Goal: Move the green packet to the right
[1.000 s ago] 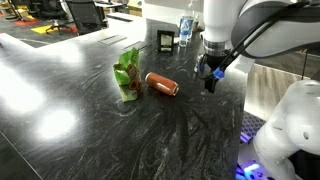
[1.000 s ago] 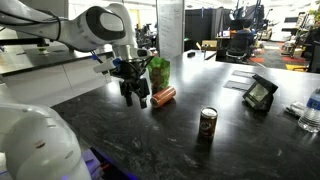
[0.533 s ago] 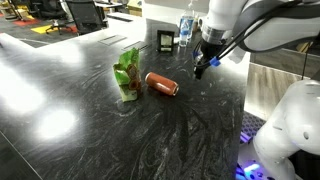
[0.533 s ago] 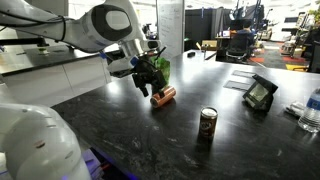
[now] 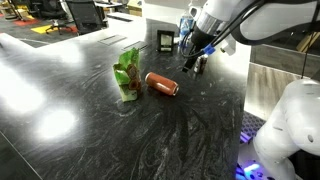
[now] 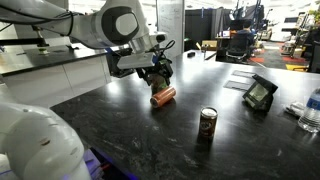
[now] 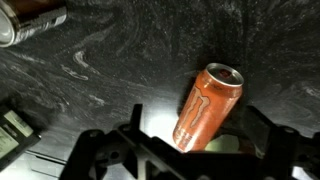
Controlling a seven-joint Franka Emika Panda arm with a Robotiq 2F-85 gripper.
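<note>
The dark marbled table point(image 5: 90, 140) lies bare in front. Further in, the packet point(image 5: 126, 75) stands upright and crumpled on it, bright green with reddish marks. Nothing grips it. The can point(image 5: 161, 84) lies on its side just beside the packet; whether the two touch I cannot tell. Beyond the can, the gripper point(image 5: 192, 64) hangs tilted in the air, clear of the can, the packet and the table. Behind it, a small black frame point(image 5: 165, 41) and a clear bottle point(image 5: 186, 28) stand near the far edge. Office chairs point(image 5: 85, 12) show past the table.

In an exterior view a dark can point(image 6: 208, 124) stands upright nearest the camera, well apart from the rest. Further back, the orange can point(image 6: 163, 96) lies under the hovering gripper point(image 6: 158, 72), which hides nearly all of the packet.

In the wrist view the fingers point(image 7: 100, 152) stand wide apart and hold nothing. The can point(image 7: 208, 105) lies on the table below them, its opened top toward the upper edge.
</note>
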